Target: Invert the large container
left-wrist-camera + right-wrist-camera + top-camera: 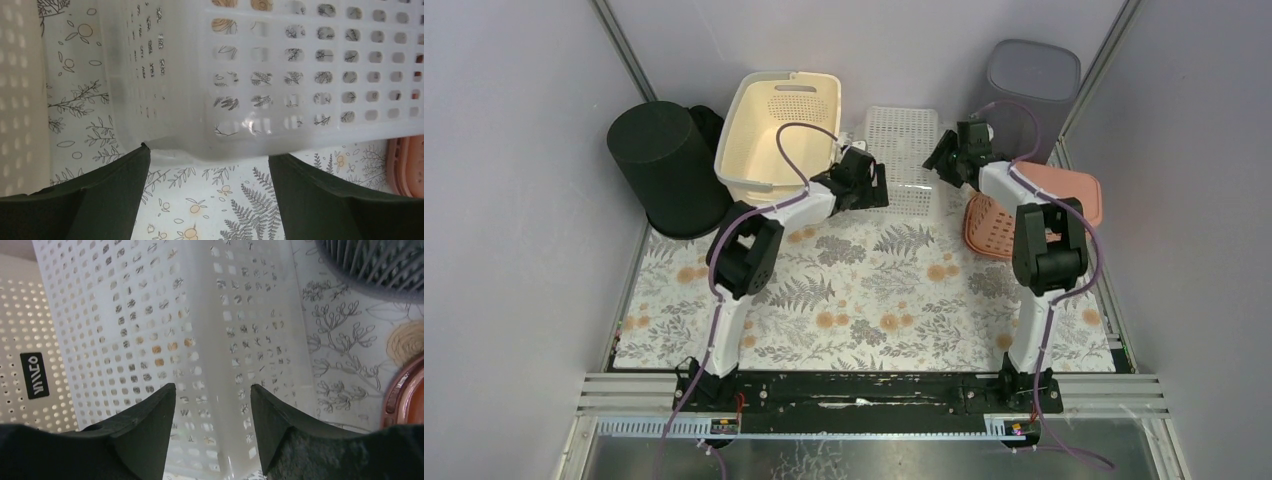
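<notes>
The large container is a white, translucent, perforated basket lying on the flowered mat at the back middle, between both arms. I cannot tell which way up it is. My left gripper is at its near left corner. In the left wrist view, the left gripper is wide open, and the basket's rounded edge lies just at the fingertips, unclamped. My right gripper is at its right side. In the right wrist view, the right gripper straddles a wall ridge of the basket, with a gap on each side.
A cream basket tilts at the back left, close beside a black bin. A grey bin stands at the back right. A salmon basket lies under the right arm. Enclosure walls close in both sides.
</notes>
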`<state>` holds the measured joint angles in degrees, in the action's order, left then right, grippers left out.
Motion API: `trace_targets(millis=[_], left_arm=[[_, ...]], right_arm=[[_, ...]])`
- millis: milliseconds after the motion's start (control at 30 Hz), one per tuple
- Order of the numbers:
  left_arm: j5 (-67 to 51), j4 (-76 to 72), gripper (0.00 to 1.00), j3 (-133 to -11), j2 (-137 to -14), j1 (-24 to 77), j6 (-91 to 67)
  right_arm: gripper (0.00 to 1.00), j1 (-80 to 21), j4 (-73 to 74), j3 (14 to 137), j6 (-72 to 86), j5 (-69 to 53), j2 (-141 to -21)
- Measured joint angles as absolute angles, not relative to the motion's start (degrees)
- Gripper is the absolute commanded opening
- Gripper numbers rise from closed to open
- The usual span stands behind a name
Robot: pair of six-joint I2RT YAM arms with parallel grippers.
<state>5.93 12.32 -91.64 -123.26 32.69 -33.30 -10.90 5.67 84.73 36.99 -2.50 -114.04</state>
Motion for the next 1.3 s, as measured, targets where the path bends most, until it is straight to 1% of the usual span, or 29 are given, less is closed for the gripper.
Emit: trace_targets(millis=[33,167,300,367,467,500,533,567,667,767,867,1000,1167,1300], left_arm=[[5.39,12.93,0.93,-94.45,-125.19,31.86,-32.82],[2.33,17.43,0.92,-99.07,-127.52,30.87,-32.36],[-0.62,19.00,0.92,-102.91,-130.21,30.89,-32.29],[-2.37,19.25,0.92,-104.55,-131.35,30.96,-32.29],[-3.68,18.98,0.95,-105.97,-132.35,31.20,-31.92],[-4.08,18.83,0.96,-106.17,-132.51,31.24,-31.62],[-4.32,18.76,0.99,-106.17,-132.51,31.27,-31.29],[-4.51,18.57,1.00,-106.17,-132.40,31.24,-30.96],[-4.69,17.58,1.00,-105.19,-130.43,31.14,-29.41],[-4.45,18.06,1.00,-104.99,-125.93,31.07,-27.27],[-3.18,19.86,1.00,-105.45,-118.87,31.07,-24.60],[1.28,24.73,1.00,-112.12,-110.85,31.07,-20.10],[6.72,27.51,0.98,-122.19,-108.86,29.50,-13.54],[7.70,30.89,0.97,-123.39,-111.31,26.13,-9.04]], right_arm=[[0.64,-10.55,6.42,86.87,36.95,-2.61,-115.55],[0.65,-9.41,10.68,93.41,36.25,-2.81,-119.31],[0.67,-7.62,12.43,94.85,35.24,-2.57,-119.87],[0.70,-6.48,12.10,94.28,35.16,-2.76,-119.68],[0.77,-4.82,10.79,91.59,35.16,-4.56,-118.26],[0.81,-4.40,10.59,90.76,35.00,-5.72,-117.71],[0.88,-4.10,10.31,90.04,34.85,-6.81,-117.19],[0.92,-3.75,9.74,89.17,34.74,-8.25,-116.53],[1.00,-3.49,9.45,87.20,34.48,-12.23,-113.54],[0.99,-3.64,9.56,86.89,34.15,-15.38,-108.31],[1.00,-3.70,9.58,86.85,33.74,-17.78,-100.40],[0.98,-3.70,7.90,84.33,33.54,-22.13,-88.03],[0.98,-3.97,5.26,75.00,34.37,-27.62,-77.67],[0.97,-4.71,5.85,66.98,34.74,-30.00,-75.70]])
